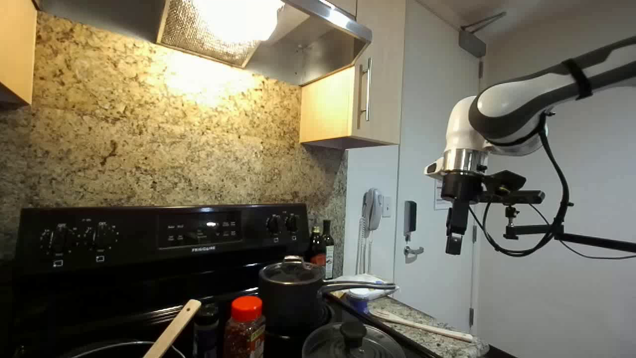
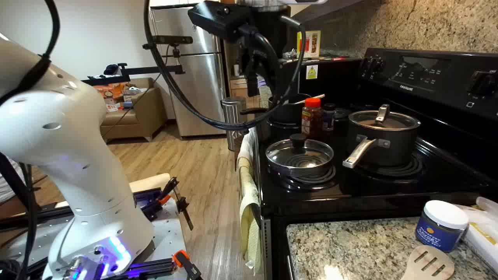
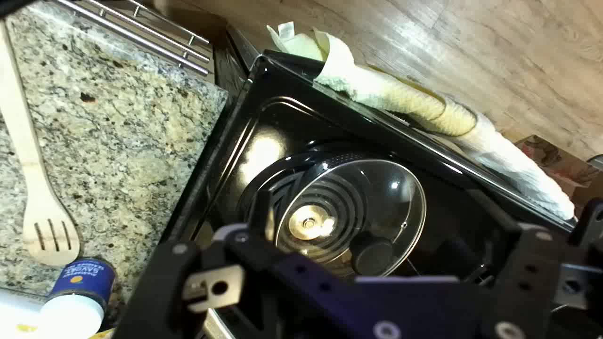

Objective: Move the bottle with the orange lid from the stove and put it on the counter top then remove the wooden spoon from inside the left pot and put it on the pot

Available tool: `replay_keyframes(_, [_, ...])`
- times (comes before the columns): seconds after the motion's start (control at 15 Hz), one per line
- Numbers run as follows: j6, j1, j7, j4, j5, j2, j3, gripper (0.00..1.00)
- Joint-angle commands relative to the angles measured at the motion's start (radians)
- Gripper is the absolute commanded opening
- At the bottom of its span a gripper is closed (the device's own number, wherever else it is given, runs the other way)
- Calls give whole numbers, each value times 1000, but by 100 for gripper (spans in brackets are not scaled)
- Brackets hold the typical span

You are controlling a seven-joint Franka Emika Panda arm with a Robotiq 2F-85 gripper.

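Observation:
The bottle with the orange-red lid (image 1: pixel 245 330) stands upright on the stove in both exterior views (image 2: pixel 311 118). The left pot (image 2: pixel 286 112) is black and stands behind the bottle; in an exterior view only its rim (image 1: pixel 107 349) shows. The wooden spoon (image 1: pixel 174 328) leans in this pot, its handle sticking out over the rim (image 2: pixel 314 99). The stone counter top (image 2: pixel 330 245) lies beside the stove, also in the wrist view (image 3: pixel 127 136). My gripper (image 3: pixel 377 202) (image 1: pixel 453 243) is open and empty, raised above the stove's front side and apart from the bottle.
A glass lid with a black knob (image 2: pixel 299 155) lies on the front burner. A lidded saucepan (image 2: pixel 383 142) stands behind it, handle outward. A dark bottle (image 1: pixel 206 330) stands beside the orange-lidded one. A slotted wooden spatula (image 3: pixel 47 226) and blue jar (image 3: pixel 85 282) occupy the counter.

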Motion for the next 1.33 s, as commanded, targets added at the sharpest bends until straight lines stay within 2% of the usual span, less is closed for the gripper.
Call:
replay_keyframes(0.0, [-2,-34,-18,2,20,9,29,100])
replay_keyframes(0.4, [-30,-4,-72,107,4,109,40,100])
replay_keyframes(0.8, [-16,36,-186,246,27,280,75,100])
replay_keyframes(1.07, [-30,60,-270,343,20,405,134,100])
replay_keyframes(1.13, [-7,61,-244,368,24,436,163,100])
replay_keyframes(1.27, [-35,64,-219,433,10,495,214,100])
